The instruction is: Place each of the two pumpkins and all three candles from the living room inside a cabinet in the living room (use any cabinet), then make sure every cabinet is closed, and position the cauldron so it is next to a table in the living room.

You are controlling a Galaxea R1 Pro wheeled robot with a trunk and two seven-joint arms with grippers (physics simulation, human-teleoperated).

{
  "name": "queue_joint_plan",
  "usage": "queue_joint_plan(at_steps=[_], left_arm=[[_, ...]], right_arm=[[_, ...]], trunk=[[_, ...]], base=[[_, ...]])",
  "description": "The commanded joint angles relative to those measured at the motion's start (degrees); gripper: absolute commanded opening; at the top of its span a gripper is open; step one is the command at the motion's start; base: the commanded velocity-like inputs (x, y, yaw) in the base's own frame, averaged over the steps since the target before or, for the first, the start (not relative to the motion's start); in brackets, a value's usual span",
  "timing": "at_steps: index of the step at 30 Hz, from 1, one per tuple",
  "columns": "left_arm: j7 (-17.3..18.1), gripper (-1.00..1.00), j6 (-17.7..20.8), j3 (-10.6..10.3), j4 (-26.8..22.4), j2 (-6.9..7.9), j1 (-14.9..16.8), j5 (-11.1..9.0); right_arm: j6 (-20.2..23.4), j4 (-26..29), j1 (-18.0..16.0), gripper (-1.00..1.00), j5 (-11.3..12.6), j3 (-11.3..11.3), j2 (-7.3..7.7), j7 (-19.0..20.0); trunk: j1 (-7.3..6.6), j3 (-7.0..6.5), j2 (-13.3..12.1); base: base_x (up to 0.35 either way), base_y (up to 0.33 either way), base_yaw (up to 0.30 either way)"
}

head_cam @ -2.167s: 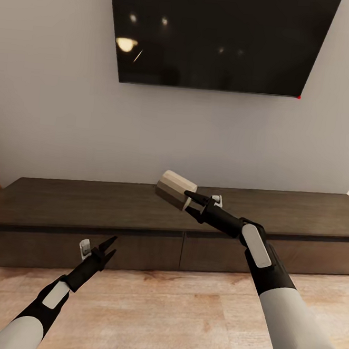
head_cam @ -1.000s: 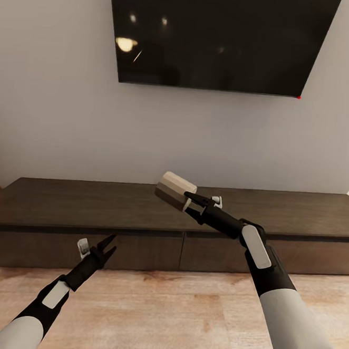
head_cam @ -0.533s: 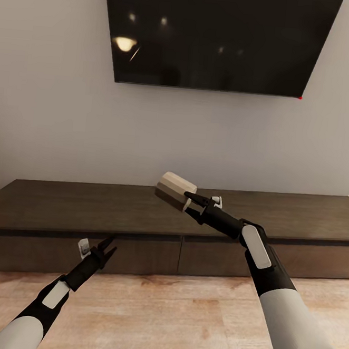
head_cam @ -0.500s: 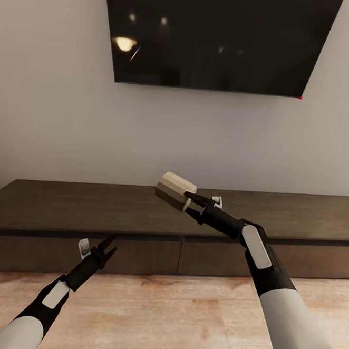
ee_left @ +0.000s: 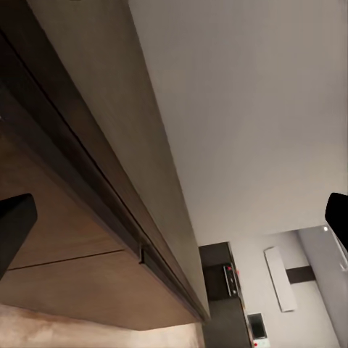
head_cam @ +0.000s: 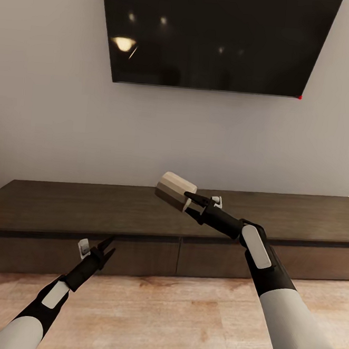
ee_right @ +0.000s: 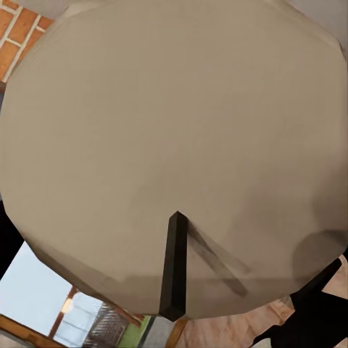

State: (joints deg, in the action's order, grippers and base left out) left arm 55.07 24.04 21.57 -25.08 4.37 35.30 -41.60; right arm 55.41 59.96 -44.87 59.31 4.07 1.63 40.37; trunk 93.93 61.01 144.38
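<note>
The right gripper (head_cam: 189, 200) is clamped on a candle (head_cam: 175, 190), whose far side is hidden, above the closed cabinet (head_cam: 139, 214). The left gripper (head_cam: 108, 245) hangs spread before its drawer fronts. Since a moment ago only the camera has shifted slightly

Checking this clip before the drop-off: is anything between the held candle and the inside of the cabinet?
Yes. The right gripper holds the candle above the cabinet, but both drawer fronts are shut. The left gripper, open, hangs by the left front, not touching it.
</note>
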Motion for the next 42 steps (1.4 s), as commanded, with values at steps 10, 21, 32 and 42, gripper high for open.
queue_joint_plan(at_steps=[10, 21, 32, 42], left_arm=[[0.2, 1.0, 0.6, 0.1, 0.0, 0.02, 0.0, -0.2], [0.9, 1.0, 0.8, 0.1, 0.0, 0.11, 0.0, -0.4], [3.0, 1.0, 0.7, 0.1, 0.0, 0.11, 0.0, -0.5], [3.9, 1.0, 0.7, 0.1, 0.0, 0.11, 0.0, -0.4]], right_arm=[[0.1, 0.0, 0.0, -1.0, 0.0, 0.1, 0.04, 0.2], [0.1, 0.0, 0.0, -1.0, 0.0, 0.1, 0.04, 0.2], [0.1, 0.0, 0.0, -1.0, 0.0, 0.1, 0.04, 0.2], [0.1, 0.0, 0.0, -1.0, 0.0, 0.1, 0.04, 0.2]], trunk=[[0.12, 1.16, 0.1], [0.32, 2.93, 0.2], [0.32, 2.93, 0.2], [0.32, 2.93, 0.2]], base=[[0.0, 0.0, 0.0], [0.0, 0.0, 0.0], [0.003, 0.0, 0.0], [0.077, 0.0, 0.0]])
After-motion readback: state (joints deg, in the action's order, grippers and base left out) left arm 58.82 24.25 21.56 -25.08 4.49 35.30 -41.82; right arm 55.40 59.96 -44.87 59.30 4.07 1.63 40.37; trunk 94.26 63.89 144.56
